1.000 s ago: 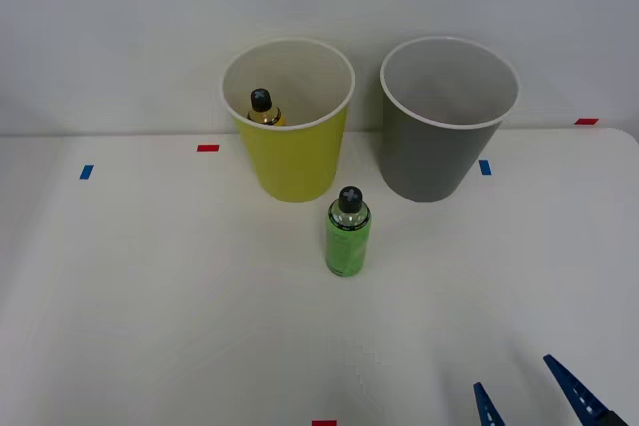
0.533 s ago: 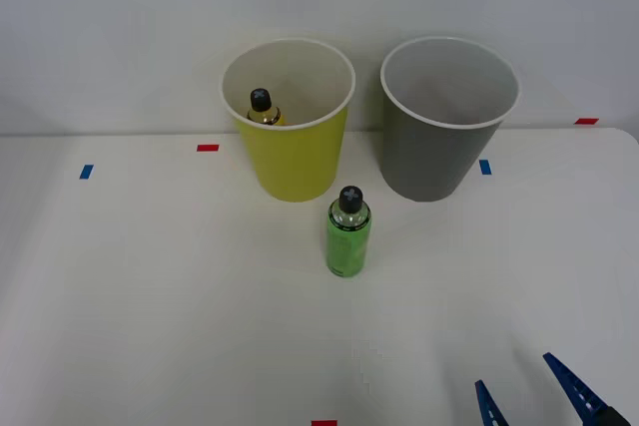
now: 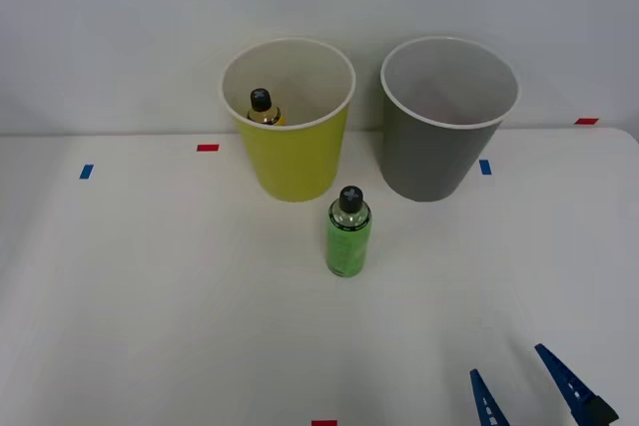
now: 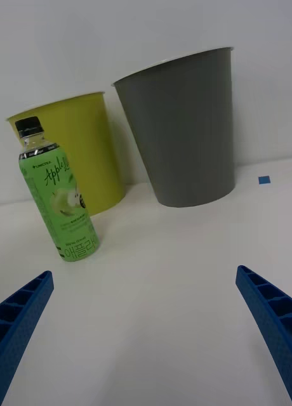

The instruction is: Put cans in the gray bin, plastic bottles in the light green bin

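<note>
I see the amber bottle already inside the light green bin; the green bottle stands on the table, my right gripper wide open and empty

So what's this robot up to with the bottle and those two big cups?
It is sorting drink containers into bins. An amber bottle already sits inside the yellow-green bin. A green bottle stands upright on the table, just in front of the two bins. The right gripper is low at the near edge of the table with its blue fingers spread open, holding nothing, pointed toward the green bottle. The inside of the gray bin is visible only in part.
</note>
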`<state>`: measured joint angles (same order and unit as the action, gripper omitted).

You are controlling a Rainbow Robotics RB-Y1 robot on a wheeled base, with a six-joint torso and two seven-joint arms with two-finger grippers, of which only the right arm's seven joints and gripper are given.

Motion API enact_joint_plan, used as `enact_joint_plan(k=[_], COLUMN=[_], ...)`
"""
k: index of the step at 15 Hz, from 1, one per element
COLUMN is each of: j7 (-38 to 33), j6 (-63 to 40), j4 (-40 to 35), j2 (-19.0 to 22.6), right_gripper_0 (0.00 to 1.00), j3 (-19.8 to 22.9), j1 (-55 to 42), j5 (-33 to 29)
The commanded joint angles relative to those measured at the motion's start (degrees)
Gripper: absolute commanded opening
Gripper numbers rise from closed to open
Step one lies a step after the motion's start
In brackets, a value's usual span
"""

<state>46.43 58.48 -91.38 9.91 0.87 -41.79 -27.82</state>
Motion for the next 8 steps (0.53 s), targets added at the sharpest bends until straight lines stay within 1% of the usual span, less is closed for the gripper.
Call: enact_joint_plan(k=[1,3,5,8], j7=[7.10,9.38,9.56,9.64], j6=[0.76,0.76,1.20,1.20], j4=[-0.29,-0.29,-0.29,-0.29], j2=[-1.91,-2.97,-3.05,-2.79], right_gripper_0=[1.00,1.00,1.00,1.00], j3=[0.89,0.98,1.07,1.60], j1=[-0.75,-1.63,-1.98,-1.89], j5=[0.05,1.81,4.18,4.53])
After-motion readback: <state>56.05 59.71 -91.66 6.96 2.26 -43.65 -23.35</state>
